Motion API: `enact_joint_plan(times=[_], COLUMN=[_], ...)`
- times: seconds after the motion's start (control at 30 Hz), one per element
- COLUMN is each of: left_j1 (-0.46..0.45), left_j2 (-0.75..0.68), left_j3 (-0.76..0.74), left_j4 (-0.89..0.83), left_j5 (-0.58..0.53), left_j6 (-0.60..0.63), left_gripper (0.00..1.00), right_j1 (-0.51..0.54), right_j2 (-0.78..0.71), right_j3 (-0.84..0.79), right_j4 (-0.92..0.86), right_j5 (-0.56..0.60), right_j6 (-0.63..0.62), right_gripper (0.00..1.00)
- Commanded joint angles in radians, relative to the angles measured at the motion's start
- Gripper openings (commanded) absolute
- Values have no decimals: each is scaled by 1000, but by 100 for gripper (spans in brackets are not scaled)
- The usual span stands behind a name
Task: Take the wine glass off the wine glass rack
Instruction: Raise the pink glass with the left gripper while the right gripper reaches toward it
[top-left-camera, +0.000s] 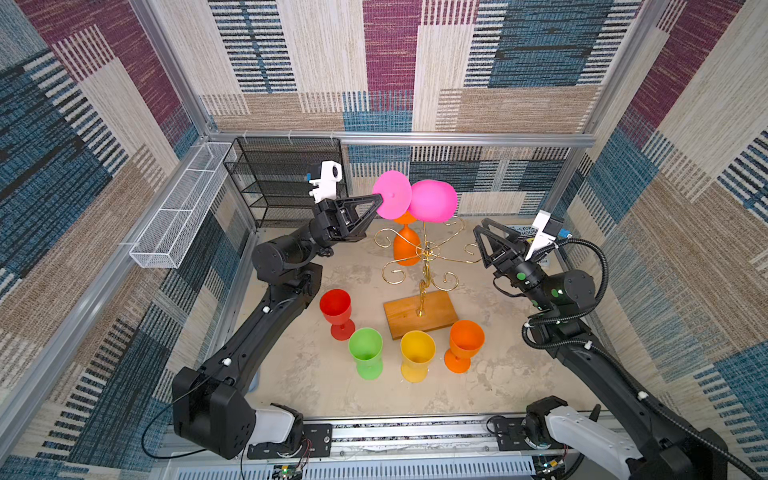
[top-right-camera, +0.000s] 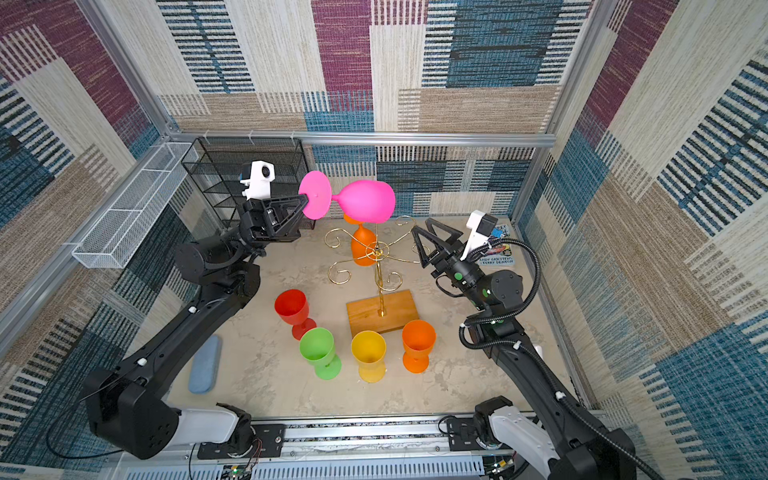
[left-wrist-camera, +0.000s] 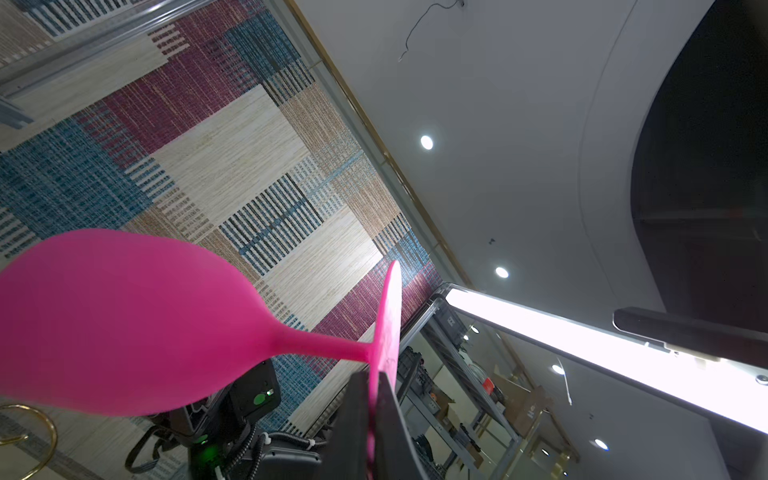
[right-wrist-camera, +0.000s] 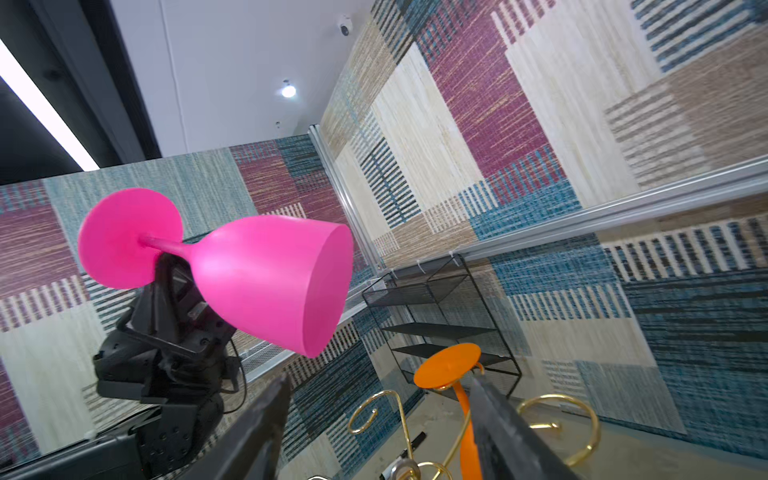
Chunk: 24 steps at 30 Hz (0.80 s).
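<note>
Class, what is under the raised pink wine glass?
An orange wine glass hanging upside down on the gold rack; in both top views the pink wine glass covers part of its foot.

The wine glass is matt pink plastic — the rack glossy gold wire on wood.

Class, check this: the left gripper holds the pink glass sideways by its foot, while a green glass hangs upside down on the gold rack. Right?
No. The hanging glass on the rack is orange, not green, as both top views show. The left gripper does hold the pink glass sideways by its foot.
</note>
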Motion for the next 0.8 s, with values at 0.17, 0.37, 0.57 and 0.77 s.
enact_joint_plan(times=[0.17, 0.37, 0.57, 0.77], left_j1=[-50, -55, -69, -79], left_j2=[47, 67, 89, 101], left_j3=[-29, -27, -10, -8], left_j4=[129, 129, 130, 132], left_j5=[-43, -47, -52, -73], left_j6=[-60, -70, -78, -92], left_gripper=[0, 0, 0, 0], right_j1=[-43, -42, -43, -45], right_j2=[188, 242, 280, 318], right_j3=[85, 117, 158, 175], right_j4=[468, 519, 508, 576], right_j5=[-304, -365, -397, -426], right_j6=[253, 283, 289, 338], right_gripper=[69, 68, 66, 51])
